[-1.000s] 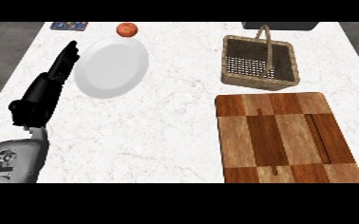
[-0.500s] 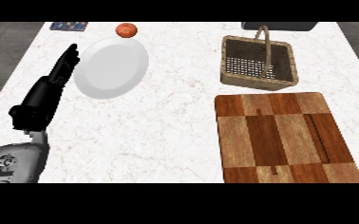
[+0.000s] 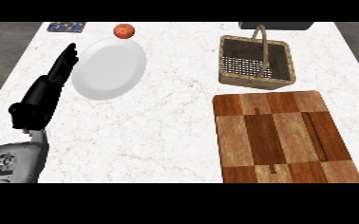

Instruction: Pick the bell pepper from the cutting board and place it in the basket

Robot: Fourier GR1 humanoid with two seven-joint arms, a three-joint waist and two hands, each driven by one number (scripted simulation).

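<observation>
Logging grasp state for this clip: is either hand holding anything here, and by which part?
Nothing is held. The left hand is open, fingers straight, beside the white plate. The right hand is out of view.

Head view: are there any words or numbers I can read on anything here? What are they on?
No words or numbers can be read anywhere.
The small dark blue thing at the counter's far left edge has coloured specks on it, too blurred to read.
The plate, basket and cutting board carry no labels.
</observation>
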